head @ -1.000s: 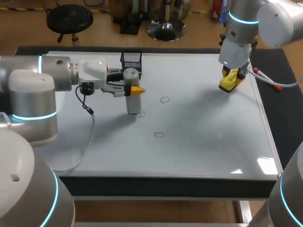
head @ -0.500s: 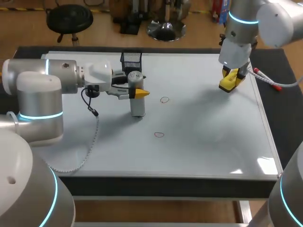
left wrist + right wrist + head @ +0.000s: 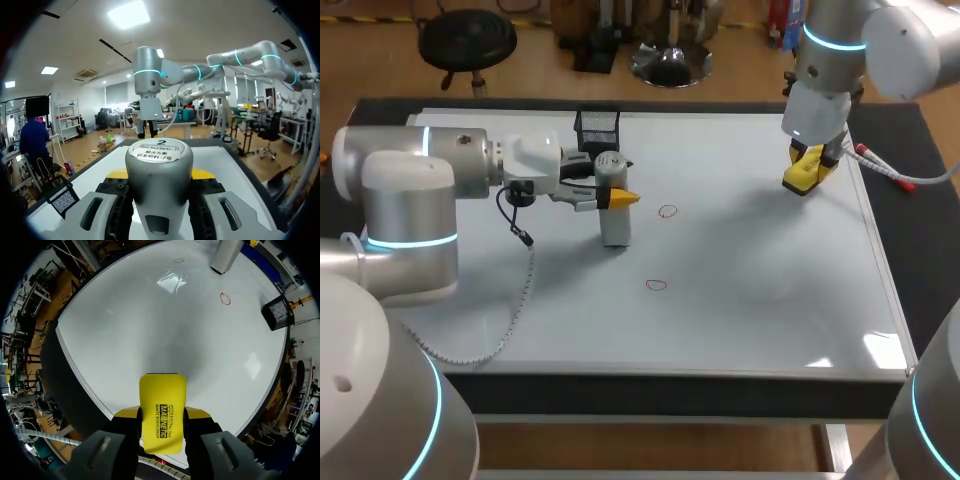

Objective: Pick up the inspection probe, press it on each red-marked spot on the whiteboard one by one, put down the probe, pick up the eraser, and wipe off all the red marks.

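Left claw point(image 3: 611, 196) is gripping the probe point(image 3: 615, 228) from both sides. The probe is standing upright, left of center, with its foot resting on the board point(image 3: 750, 300). A red mark point(image 3: 667, 211) is sitting just right of it, and a second mark point(image 3: 655, 285) is lying lower down, apart. A basket point(image 3: 598, 126) is sitting right behind the probe. In the upper right, the right claw point(image 3: 808, 168) is squeezing the eraser point(image 3: 161, 410) over the board's edge, near a pen point(image 3: 880, 166).

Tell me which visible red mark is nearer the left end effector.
The rear mark, just right of the left end effector; the front mark lies further off.
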You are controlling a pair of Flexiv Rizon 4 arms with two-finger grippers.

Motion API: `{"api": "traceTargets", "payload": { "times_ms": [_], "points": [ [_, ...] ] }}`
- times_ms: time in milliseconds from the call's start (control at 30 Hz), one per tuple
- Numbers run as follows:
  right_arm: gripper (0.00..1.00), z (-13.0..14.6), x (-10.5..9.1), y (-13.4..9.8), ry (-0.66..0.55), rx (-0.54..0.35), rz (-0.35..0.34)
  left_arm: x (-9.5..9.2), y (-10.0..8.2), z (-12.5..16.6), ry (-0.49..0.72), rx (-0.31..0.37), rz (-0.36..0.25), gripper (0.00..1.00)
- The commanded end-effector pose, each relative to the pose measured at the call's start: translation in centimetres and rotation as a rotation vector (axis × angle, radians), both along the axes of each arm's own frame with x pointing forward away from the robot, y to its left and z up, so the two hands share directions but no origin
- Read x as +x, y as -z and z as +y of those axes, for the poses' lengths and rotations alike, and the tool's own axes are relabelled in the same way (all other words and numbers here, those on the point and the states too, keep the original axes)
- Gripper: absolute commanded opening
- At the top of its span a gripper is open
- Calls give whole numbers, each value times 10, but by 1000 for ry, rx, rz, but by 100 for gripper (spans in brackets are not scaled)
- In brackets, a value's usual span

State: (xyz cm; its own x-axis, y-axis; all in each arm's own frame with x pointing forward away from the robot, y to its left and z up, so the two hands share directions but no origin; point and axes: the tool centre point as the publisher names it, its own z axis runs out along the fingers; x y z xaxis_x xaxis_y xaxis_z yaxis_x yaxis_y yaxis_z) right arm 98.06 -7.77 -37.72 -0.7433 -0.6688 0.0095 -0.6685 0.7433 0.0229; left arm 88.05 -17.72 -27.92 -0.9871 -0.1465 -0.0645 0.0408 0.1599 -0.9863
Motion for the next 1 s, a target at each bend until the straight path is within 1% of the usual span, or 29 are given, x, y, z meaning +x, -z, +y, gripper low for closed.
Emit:
{"api": "traceTargets", "payload": {
  "times_ms": [33, 1000],
  "points": [
    [0, 0, 1, -1, -1, -3, 2, 1, 3, 0, 5, 0, 1, 0],
    [0, 0, 1, -1, -1, -3, 2, 1, 6, 0, 5, 14, 6, 0]
  ]
}}
